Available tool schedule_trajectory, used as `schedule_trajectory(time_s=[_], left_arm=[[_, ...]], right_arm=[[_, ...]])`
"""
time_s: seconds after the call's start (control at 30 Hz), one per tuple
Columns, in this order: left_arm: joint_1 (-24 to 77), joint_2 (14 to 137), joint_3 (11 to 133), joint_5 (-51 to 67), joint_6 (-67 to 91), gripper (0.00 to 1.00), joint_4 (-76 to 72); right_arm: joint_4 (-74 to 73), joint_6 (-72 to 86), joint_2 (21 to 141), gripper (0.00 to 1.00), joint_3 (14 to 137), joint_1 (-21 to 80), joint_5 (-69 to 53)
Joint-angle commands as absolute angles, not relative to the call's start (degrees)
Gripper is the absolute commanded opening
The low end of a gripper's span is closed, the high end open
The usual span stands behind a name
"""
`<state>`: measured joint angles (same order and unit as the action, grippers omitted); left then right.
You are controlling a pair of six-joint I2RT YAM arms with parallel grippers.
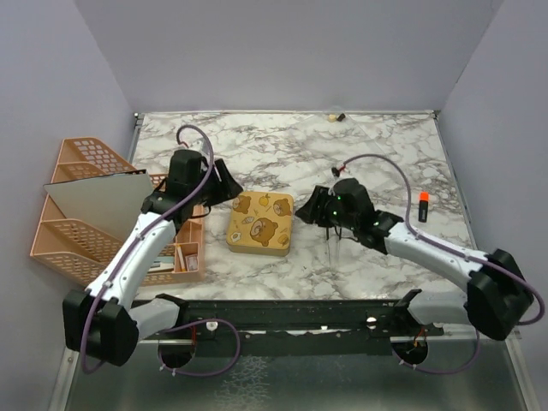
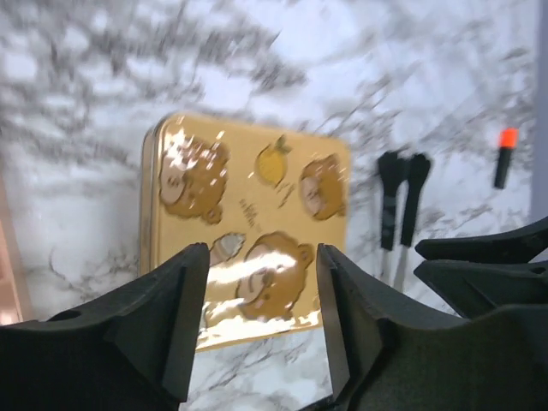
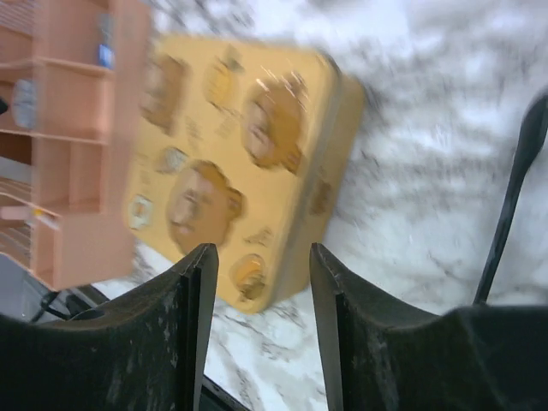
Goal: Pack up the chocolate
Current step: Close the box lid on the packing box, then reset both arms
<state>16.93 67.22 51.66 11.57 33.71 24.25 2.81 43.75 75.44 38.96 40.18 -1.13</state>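
No chocolate shows; a shut yellow square box [image 1: 260, 223] with brown bear pictures on its lid lies mid-table. My left gripper [image 1: 229, 185] hovers just beyond the box's far left corner, jaws open and empty. In the left wrist view the box [image 2: 248, 205] lies ahead of that gripper [image 2: 261, 261]. My right gripper [image 1: 306, 211] stands just right of the box, open and empty. In the right wrist view the box's corner [image 3: 257, 171] sits between and beyond the right gripper's [image 3: 261, 257] jaws, untouched.
A peach desk organizer [image 1: 94, 214] stands at the left, close to the box. Two thin black-tipped tools lie on the marble right of the box. An orange-capped marker [image 1: 423, 206] lies farther right. Two small bits [image 1: 336, 116] sit at the far edge.
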Motion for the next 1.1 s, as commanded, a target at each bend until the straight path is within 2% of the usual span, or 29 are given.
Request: schedule_trajectory(time_s=[0.0, 0.07, 0.1, 0.13, 0.17, 0.43, 0.73, 1.07], left_arm=[[16.8, 60.1, 60.0, 7.6, 28.5, 0.63, 24.7], [16.8, 57.9, 61.9, 7.0, 27.9, 0.7, 25.0], [16.8, 56.8, 62.6, 6.9, 27.5, 0.75, 25.0], [16.8, 55.7, 63.2, 7.0, 27.0, 0.9, 25.0], [16.8, 54.5, 63.6, 7.1, 26.5, 0.98, 24.9], [17.0, 47.3, 61.8, 8.7, 23.1, 0.99, 23.3], [18.6, 41.5, 52.1, 7.2, 23.8, 0.99, 17.2], [20.0, 39.6, 50.8, 3.6, 22.8, 0.99, 17.1]], right_arm=[[-14.3, 34.0, 67.2, 0.57, 50.8, 40.6, 5.7], [-19.3, 32.3, 64.8, 0.68, 55.0, 40.6, 8.0], [-21.1, 31.2, 63.5, 0.83, 56.7, 40.6, 8.9], [-22.2, 30.6, 62.1, 0.98, 58.1, 40.6, 10.0], [-23.7, 29.9, 60.7, 1.0, 59.5, 40.6, 10.9], [-31.7, 26.0, 53.4, 1.0, 67.6, 40.6, 17.5], [-28.0, 28.4, 44.8, 1.0, 59.4, 40.6, 16.0], [-29.3, 29.3, 43.2, 1.0, 60.0, 40.6, 18.0]])
